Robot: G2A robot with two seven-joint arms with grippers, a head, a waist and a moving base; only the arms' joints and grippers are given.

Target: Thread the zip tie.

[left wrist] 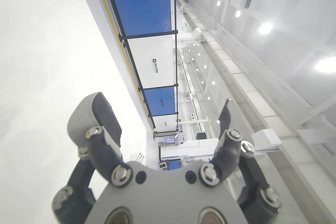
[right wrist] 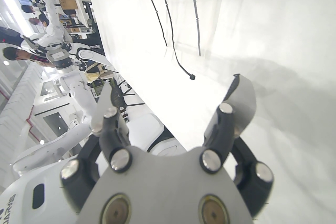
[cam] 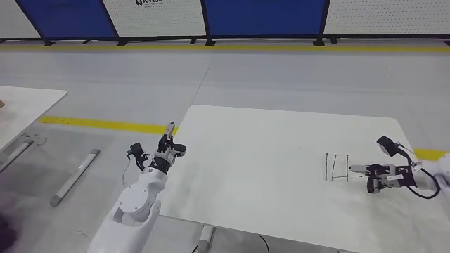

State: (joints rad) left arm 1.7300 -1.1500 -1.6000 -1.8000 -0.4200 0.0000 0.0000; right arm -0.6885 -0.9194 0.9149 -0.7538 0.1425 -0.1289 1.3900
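At the left edge of the bench (cam: 267, 176) the left pincer (left wrist: 166, 114) is hanging spread and empty, well apart from the zip ties (cam: 336, 169). These are lying near the right edge, three side by side, a fourth across their ends. The right pincer (right wrist: 172, 88) is hovering spread just beside them; it would do best lining up on the nearest head (right wrist: 192, 76), closing low and square, leaving the tail free for threading
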